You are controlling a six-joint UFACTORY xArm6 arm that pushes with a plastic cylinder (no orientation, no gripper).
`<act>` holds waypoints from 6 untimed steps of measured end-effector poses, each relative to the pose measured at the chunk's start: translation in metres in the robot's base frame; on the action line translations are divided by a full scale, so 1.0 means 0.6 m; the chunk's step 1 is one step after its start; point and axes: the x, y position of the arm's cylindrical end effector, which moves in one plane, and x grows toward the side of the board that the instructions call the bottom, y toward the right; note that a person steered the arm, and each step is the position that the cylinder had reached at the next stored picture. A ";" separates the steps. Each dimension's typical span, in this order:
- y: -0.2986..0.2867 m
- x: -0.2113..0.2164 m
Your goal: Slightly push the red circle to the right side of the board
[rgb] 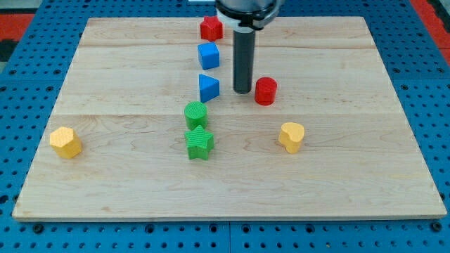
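You can't see the top of the arm [247, 10]; the view's top edge cuts it off. The board's [351, 176] bottom corners sit inside the view, and the blue peg table [436, 84] runs off every side

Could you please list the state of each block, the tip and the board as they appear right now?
red circle: upright, just right of my tip, small gap.
my tip: on the board, between blue triangle and red circle.
blue triangle: left of tip.
blue cube: apart.
red star: near top edge.
green circle: touching green star.
yellow heart: alone.
yellow hexagon: alone.
board: flat.
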 end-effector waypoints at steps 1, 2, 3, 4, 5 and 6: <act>0.035 0.000; 0.065 0.000; 0.048 -0.023; -0.026 -0.095; -0.048 -0.080; -0.040 -0.021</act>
